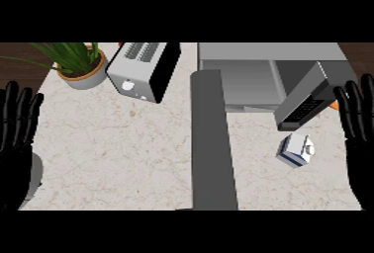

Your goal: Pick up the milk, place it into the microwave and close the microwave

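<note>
Milk in a small white-and-blue carton lies untouched on the pale marble surface before the open grey microwave, so the flat-open right hand must first reach it.

Your counter reads as pale, veined, marble-like stone with a matt finish. At two o'clock the microwave looks like smooth grey metal, its open door a flat matt grey slab. At eleven o'clock the toaster shows brushed silver metal with a glossy black side. The plant pot looks like matt, clay-rimmed ceramic. At four o'clock the milk looks like smooth white-and-blue carton. Both hands are matt black.
</note>
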Controlling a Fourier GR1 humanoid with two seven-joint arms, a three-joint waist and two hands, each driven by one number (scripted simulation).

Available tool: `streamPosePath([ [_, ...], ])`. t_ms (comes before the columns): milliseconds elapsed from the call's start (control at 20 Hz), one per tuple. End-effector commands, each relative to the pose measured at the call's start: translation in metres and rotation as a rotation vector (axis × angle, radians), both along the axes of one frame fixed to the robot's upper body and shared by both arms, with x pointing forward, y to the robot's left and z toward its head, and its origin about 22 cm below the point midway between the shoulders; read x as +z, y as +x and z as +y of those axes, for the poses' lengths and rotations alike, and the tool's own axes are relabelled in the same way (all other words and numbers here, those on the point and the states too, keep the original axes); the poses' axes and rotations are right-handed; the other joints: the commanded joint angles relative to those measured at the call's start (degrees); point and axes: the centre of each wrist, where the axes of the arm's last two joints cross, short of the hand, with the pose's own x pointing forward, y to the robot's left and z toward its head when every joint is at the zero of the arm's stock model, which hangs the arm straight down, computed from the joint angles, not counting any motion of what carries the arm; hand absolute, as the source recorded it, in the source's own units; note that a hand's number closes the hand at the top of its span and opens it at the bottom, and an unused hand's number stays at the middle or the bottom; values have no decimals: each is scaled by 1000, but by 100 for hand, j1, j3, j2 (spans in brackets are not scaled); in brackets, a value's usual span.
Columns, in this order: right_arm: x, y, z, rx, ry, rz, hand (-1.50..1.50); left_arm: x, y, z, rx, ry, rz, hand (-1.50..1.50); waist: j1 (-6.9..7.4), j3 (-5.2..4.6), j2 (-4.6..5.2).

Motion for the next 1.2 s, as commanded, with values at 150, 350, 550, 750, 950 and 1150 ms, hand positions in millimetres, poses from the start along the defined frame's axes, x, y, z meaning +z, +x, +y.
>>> streamPosePath([
  [150, -4, 11, 20, -181, 15, -7, -150, 16, 10, -25, -43, -13, -12, -150, -10, 9, 162],
  [350, -12, 19, 45, -16, 157, 130, -150, -23, 11, -9, -89, -206, 142, -150, 50, 4, 178],
  [550, -15, 16, 51, -23, 169, 108, -150, -25, 8, -5, -95, -203, 131, -150, 2, 8, 161],
  [750, -28, 32, 54, -16, 159, 133, -150, -34, -26, -14, -106, -202, 133, -150, 29, 9, 160],
  [950, -26, 32, 49, -152, 149, 109, -150, -19, -21, 4, -85, -208, 110, -150, 10, 9, 160],
  [1150, -24, 7, 50, -218, 117, 127, -150, -28, -41, 8, -85, -203, 131, -150, 3, 8, 152],
])
